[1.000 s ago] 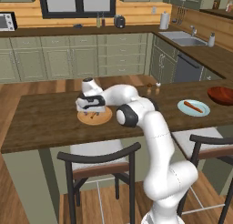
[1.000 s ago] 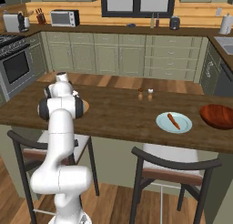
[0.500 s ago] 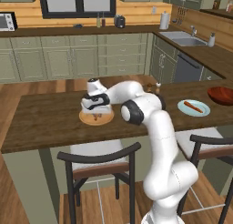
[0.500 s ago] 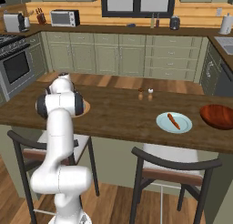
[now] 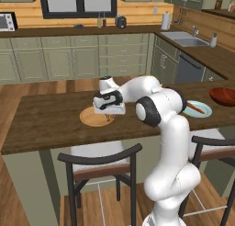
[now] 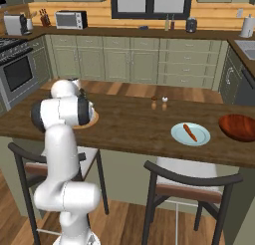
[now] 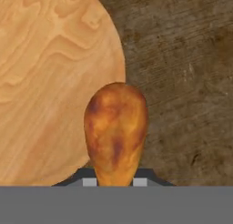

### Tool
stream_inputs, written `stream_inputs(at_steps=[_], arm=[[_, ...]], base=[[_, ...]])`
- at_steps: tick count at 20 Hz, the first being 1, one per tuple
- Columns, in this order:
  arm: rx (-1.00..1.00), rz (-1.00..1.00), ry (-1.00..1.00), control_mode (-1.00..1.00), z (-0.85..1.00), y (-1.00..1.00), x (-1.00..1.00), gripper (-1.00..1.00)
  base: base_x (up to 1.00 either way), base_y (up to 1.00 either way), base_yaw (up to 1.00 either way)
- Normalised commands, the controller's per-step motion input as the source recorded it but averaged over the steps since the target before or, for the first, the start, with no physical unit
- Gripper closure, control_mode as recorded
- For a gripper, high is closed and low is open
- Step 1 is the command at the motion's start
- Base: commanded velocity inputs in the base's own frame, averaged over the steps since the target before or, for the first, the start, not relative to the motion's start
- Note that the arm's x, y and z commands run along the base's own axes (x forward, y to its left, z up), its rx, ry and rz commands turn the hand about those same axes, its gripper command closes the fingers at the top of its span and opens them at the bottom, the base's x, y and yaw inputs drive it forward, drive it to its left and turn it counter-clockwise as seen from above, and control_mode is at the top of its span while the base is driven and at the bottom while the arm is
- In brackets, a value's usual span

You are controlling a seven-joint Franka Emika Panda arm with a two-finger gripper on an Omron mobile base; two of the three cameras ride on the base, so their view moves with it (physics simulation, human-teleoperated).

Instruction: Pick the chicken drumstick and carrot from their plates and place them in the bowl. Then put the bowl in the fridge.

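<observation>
My gripper [image 7: 115, 182] just snapped shut on chicken drumstick [image 7: 116, 129], lifted off wooden plate [image 5: 92, 118]; bowl [image 6: 240, 127] next.

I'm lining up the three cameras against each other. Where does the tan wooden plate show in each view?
Left base view: tan wooden plate left of centre on the counter, under the gripper.
Right base view: a sliver at left, beside the arm's elbow.
Hand view: upper left, behind the chicken drumstick that the gripper holds.
Shared landmark: the dark counter.
</observation>
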Motion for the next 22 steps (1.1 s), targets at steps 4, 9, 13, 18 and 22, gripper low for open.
stream_inputs(at_steps=[4,9,13,18,22], arm=[[0.01,0.00,0.00,-1.00,0.71,-0.98,-0.61,1.00],[0.02,0.05,0.00,-1.00,0.47,-0.96,-0.94,1.00],[0.03,0.22,-0.01,-1.00,0.66,-0.77,-0.99,1.00],[0.03,0.46,-0.21,-1.00,0.32,-0.45,-0.91,1.00],[0.00,0.24,-0.17,-1.00,0.07,-0.06,-0.94,1.00]], base=[[0.00,0.00,0.00],[0.00,0.00,0.00],[0.00,0.00,0.00],[0.00,0.00,0.00],[0.00,0.00,0.00]])
